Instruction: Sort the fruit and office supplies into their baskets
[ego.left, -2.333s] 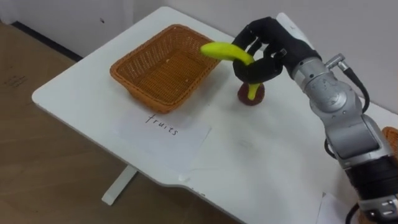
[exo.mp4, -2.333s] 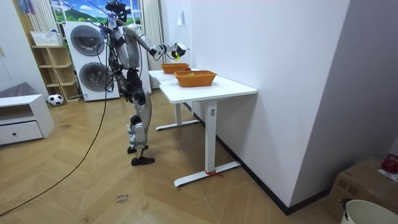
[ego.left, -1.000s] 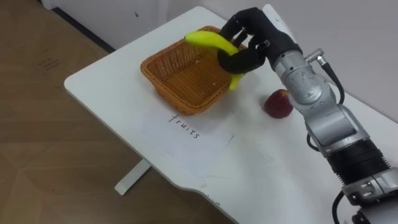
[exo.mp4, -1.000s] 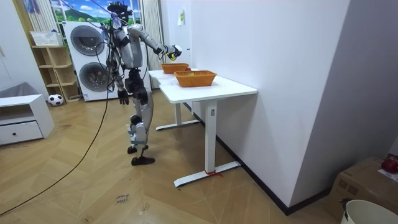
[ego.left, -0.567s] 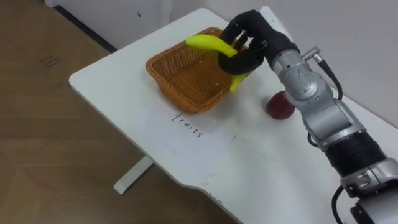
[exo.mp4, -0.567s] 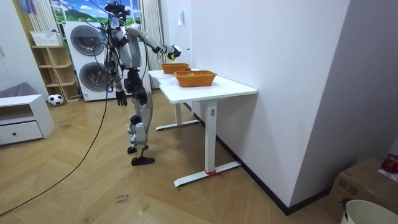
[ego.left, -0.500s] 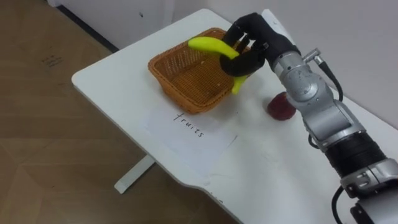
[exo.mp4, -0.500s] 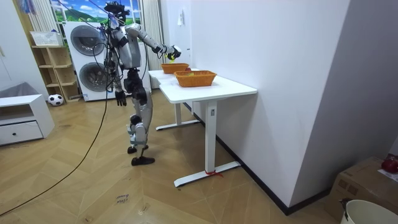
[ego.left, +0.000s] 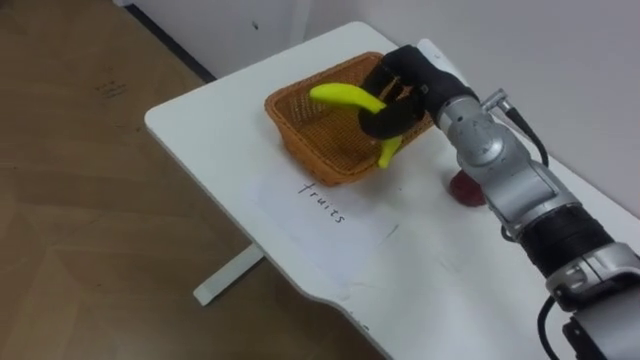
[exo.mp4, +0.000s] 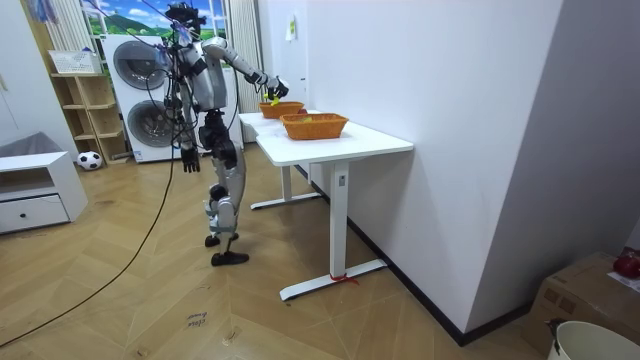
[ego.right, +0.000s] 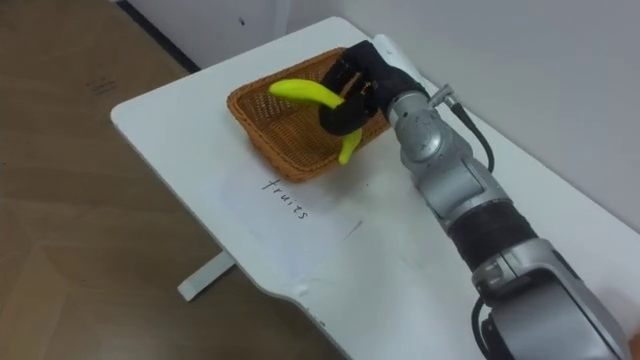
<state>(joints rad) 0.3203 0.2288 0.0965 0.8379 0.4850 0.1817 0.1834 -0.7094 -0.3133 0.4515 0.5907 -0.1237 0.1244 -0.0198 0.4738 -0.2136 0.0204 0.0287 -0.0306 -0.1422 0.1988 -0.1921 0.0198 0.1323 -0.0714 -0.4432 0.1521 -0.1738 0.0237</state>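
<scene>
I hold right hand (ego.left: 408, 88) curled round banana (ego.left: 338, 95) | over wicker basket (ego.left: 305, 148) | red apple (ego.left: 466, 190) beside forearm | left hand (exo.mp4: 187, 160) hangs low

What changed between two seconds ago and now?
The right hand carried the banana to its left, from above the apple to over the basket, fingers still curled round it. Apple, basket and paper label stayed put on the table; left hand hangs idle.
</scene>
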